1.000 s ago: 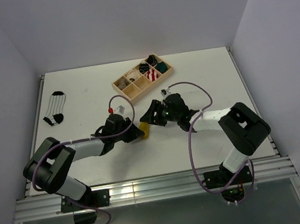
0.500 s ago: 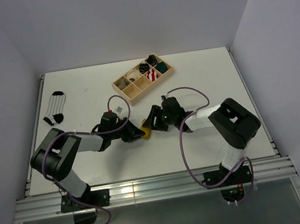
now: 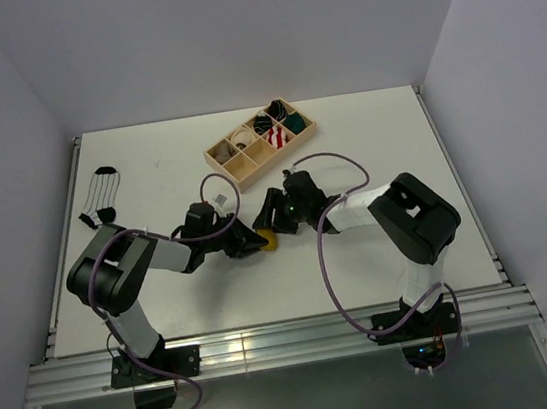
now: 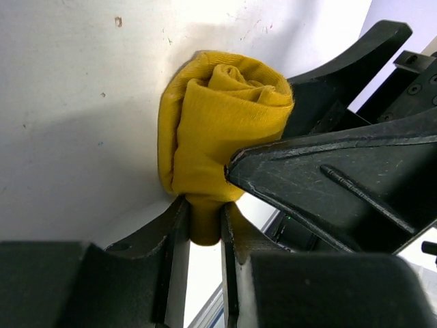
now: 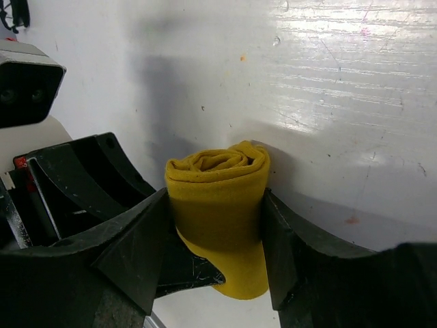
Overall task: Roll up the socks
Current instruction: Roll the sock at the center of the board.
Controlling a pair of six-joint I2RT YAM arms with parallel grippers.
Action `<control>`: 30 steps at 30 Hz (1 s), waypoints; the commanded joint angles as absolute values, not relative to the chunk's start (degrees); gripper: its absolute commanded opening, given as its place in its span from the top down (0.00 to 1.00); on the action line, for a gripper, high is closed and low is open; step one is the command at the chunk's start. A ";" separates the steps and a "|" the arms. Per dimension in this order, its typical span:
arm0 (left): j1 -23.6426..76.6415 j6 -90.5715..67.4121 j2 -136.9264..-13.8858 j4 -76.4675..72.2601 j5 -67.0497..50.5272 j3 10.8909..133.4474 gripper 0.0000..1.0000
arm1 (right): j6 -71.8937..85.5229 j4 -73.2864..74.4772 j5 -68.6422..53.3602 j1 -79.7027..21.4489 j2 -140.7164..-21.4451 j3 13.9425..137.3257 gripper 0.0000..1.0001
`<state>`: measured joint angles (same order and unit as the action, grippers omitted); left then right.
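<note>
Mustard-yellow sock point(image 5: 217, 184) sits rolled between the right gripper point(image 5: 216, 225) fingers, clamped on both sides so the coil can't spring open. The left gripper point(image 4: 203, 236) pinches its tail end from opposite. The striped sock point(image 3: 101, 195) lies flat on the table point(image 3: 365, 132), well left of both.

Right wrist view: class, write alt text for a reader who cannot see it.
A mustard-yellow sock, rolled into a tight bundle, is clamped between the right arm's two black jaws. Behind it is a scuffed white table; the left arm shows at left.
</note>
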<state>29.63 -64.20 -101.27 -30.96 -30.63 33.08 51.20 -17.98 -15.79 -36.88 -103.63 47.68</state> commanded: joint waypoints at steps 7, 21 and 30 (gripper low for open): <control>28.74 -62.49 -104.77 -28.30 -27.95 30.94 0.90 | 46.76 -10.64 -16.26 -38.94 -105.74 50.01 0.53; 28.48 -58.01 -92.66 -16.38 -16.63 28.83 0.37 | 40.00 -1.68 -11.52 -39.55 -103.18 54.14 1.00; 40.85 -55.64 -78.67 -0.19 11.04 34.00 0.33 | 39.55 9.65 -4.67 -42.27 -104.41 60.99 1.00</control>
